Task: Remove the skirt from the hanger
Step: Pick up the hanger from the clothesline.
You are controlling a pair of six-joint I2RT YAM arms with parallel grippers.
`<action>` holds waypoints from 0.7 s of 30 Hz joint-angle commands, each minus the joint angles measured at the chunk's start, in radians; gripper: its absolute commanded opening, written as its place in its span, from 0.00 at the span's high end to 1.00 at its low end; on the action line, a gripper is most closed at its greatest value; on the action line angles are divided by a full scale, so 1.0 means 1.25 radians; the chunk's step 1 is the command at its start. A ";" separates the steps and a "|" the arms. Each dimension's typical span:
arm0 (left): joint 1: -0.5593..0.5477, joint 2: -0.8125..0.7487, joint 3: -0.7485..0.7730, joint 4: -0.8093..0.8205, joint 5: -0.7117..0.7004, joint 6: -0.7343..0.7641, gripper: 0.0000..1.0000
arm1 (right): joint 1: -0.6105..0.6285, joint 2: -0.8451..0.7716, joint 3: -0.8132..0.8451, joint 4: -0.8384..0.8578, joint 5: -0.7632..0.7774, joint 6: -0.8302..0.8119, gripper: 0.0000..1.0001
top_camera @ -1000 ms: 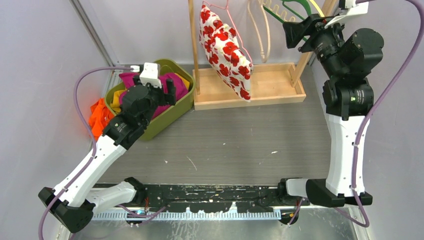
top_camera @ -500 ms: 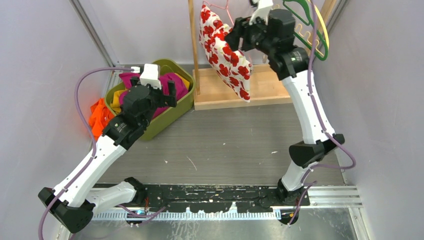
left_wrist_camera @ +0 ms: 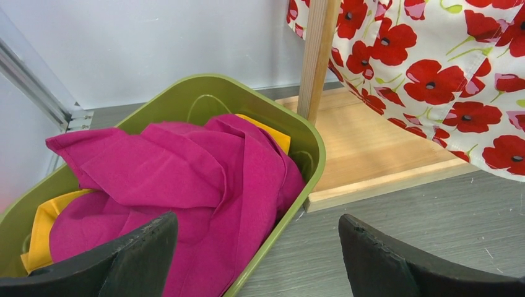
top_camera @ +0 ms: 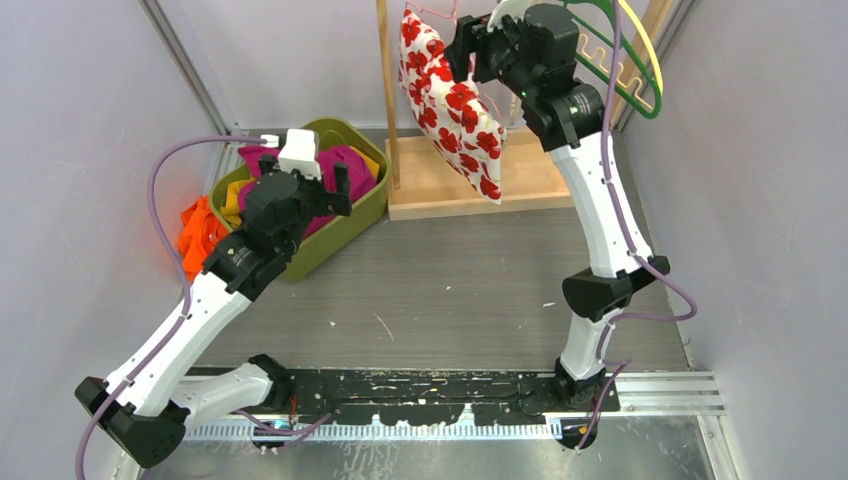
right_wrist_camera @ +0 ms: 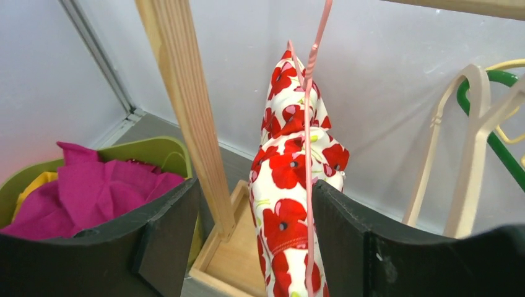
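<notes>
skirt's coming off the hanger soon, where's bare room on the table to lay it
Widest bare patch: the grey table between the two arms, in front of the bin and the wooden base. Crowded: the bin is heaped with clothes, the skirt hangs over the base's left half, and the right arm crosses its right end.

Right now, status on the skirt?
Left gripper open over bin. Right gripper open, facing skirt. Skirt on hanger. Post beside it.

top view looks down from above the counter's (top_camera: 450, 280) near edge. left wrist view sits low, close to the green bin (left_wrist_camera: 204, 102); right wrist view faces the skirt (right_wrist_camera: 288, 170) closely. all share both.
</notes>
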 commanded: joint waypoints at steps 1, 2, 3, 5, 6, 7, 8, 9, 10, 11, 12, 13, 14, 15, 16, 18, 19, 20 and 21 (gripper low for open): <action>0.000 -0.030 0.007 0.026 -0.016 0.002 0.01 | 0.001 0.064 0.058 0.051 0.023 -0.010 0.27; -0.001 -0.031 0.005 0.028 -0.016 0.003 0.00 | 0.002 0.076 0.066 0.059 0.022 -0.008 0.26; 0.000 -0.031 0.005 0.029 -0.017 0.004 0.00 | 0.001 0.089 0.073 0.069 0.024 -0.008 0.25; -0.001 -0.029 0.006 0.030 -0.011 0.004 0.01 | 0.002 0.110 0.085 0.094 0.040 -0.018 0.24; -0.001 -0.028 0.004 0.029 -0.007 0.004 0.00 | 0.001 0.118 0.086 0.108 0.051 -0.024 0.23; 0.000 -0.028 0.002 0.030 -0.004 0.005 0.01 | 0.001 0.124 0.084 0.124 0.062 -0.031 0.22; 0.000 -0.026 0.001 0.030 -0.003 0.006 0.00 | 0.001 0.129 0.083 0.138 0.071 -0.037 0.21; -0.001 -0.026 0.002 0.030 -0.001 0.009 0.01 | 0.001 0.134 0.081 0.151 0.075 -0.042 0.19; 0.000 -0.023 0.002 0.031 -0.002 0.012 0.01 | 0.001 0.141 0.080 0.161 0.076 -0.047 0.18; -0.001 -0.021 0.002 0.032 -0.003 0.017 0.01 | 0.001 0.145 0.078 0.171 0.077 -0.051 0.17; -0.001 -0.019 0.003 0.032 -0.004 0.022 0.01 | 0.001 0.151 0.075 0.183 0.077 -0.052 0.16; -0.001 -0.018 0.003 0.032 -0.006 0.026 0.01 | 0.001 0.155 0.071 0.194 0.077 -0.052 0.14; -0.001 -0.016 0.005 0.033 -0.008 0.030 0.01 | 0.001 0.158 0.067 0.205 0.076 -0.053 0.11; -0.001 -0.014 0.005 0.034 -0.008 0.033 0.01 | 0.001 0.162 0.063 0.218 0.077 -0.055 0.09; -0.001 -0.011 0.006 0.035 -0.008 0.035 0.01 | 0.001 0.164 0.058 0.229 0.077 -0.056 0.09; -0.001 -0.007 0.007 0.037 -0.010 0.039 0.00 | 0.001 0.170 0.057 0.248 0.080 -0.061 0.10; -0.001 -0.004 0.007 0.037 -0.010 0.040 0.01 | 0.001 0.173 0.056 0.258 0.082 -0.064 0.11; -0.001 -0.001 0.007 0.037 -0.010 0.041 0.01 | 0.001 0.176 0.057 0.270 0.088 -0.069 0.11; -0.001 0.001 0.008 0.038 -0.010 0.042 0.01 | 0.001 0.179 0.057 0.281 0.089 -0.071 0.12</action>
